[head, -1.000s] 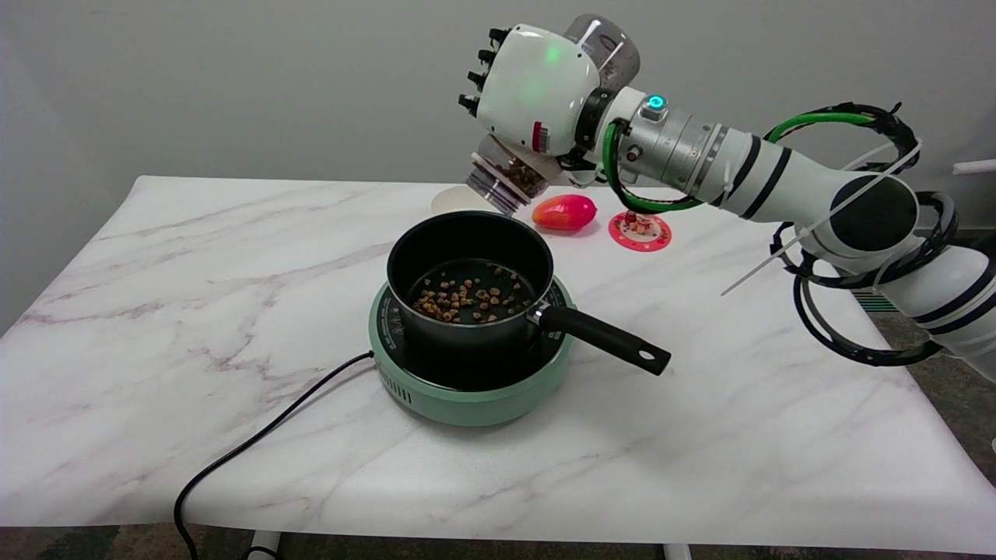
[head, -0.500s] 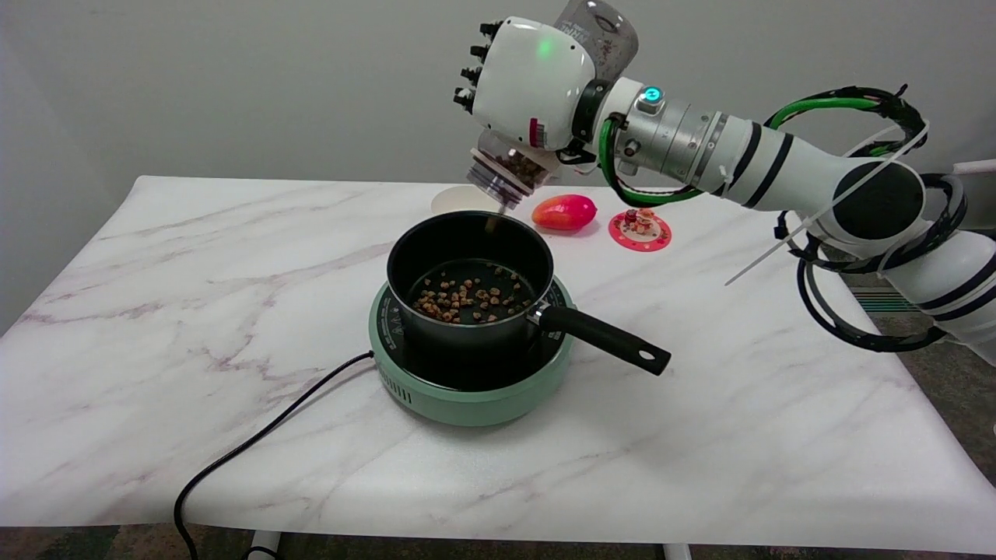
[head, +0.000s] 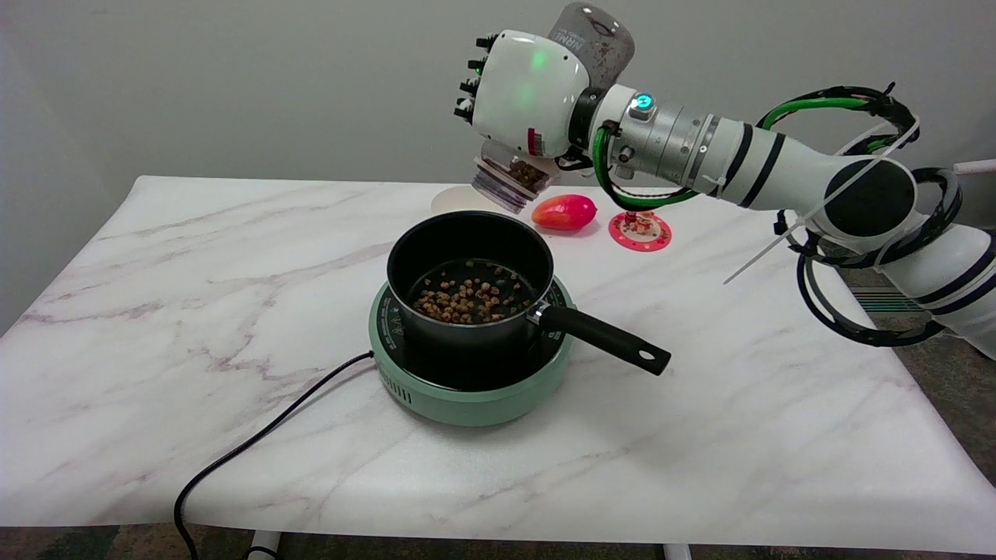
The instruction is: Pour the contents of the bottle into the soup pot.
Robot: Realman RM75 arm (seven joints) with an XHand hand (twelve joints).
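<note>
- The right hand (head: 529,93) sits in the upper middle of the frame, its fingers wrapped around the clear bottle (head: 587,43). Only the black fingertips show past the white back of the hand, so I cannot tell how tightly they are closed.
- The bottle is tipped steeply. Its base points to the upper right and its open mouth (head: 498,185) points down and to the left, with brown pellets bunched just inside the neck.
- The soup pot (head: 405,268) stands in the middle of the frame on the green hotplate (head: 467,400). Its black handle (head: 603,338) points to the lower right, and a layer of brown pellets (head: 467,299) lies on its bottom.
- The mouth hangs above the pot's far rim, apart from it. It seems to sit nearer the rim's upper right edge than the pot's centre.
- Judgement: the pour is under way but not finished, since pellets remain in the neck.
- To do it well, bring the mouth a little towards the pot's centre so falling pellets cannot glance off the far rim onto the table (head: 194,257).
- Tilt the bottle further in small amounts rather than jerking it, because bunched pellets may let go all at once.
- Keep the grip firm and the mouth low, without touching the pot wall.
- Behind the pot, at upper right, lie a red pepper-like thing (head: 564,211) and a small pink coaster (head: 642,232). A black cord (head: 257,443) runs to the lower left.
</note>
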